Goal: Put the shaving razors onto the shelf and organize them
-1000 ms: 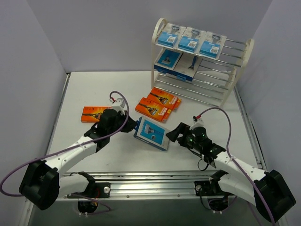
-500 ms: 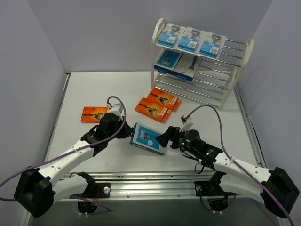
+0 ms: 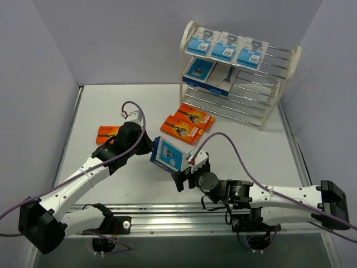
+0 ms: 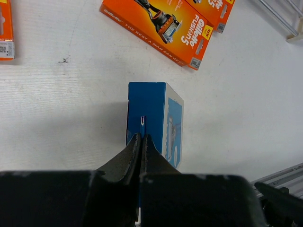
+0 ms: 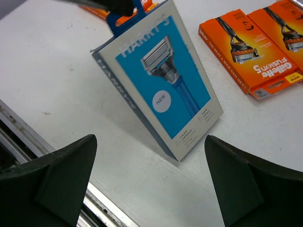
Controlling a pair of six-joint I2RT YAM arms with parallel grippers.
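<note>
One blue-and-white razor pack (image 5: 161, 94) — razor picture on front — tilts, pinched by the left hand (image 4: 141, 138); the right hand (image 5: 150, 142) gapes wide.

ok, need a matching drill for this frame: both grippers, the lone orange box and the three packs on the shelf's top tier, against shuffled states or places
Things:
1. left gripper
2. right gripper
3. lone orange box
4. top-tier packs

States or places:
A. lying flat on the table
B. open, holding nothing
C. in a row on the upper rods of the shelf
D. shut on the tab of the blue pack

Pairs: 1-D, 2-B, 3-A, 4-C
</note>
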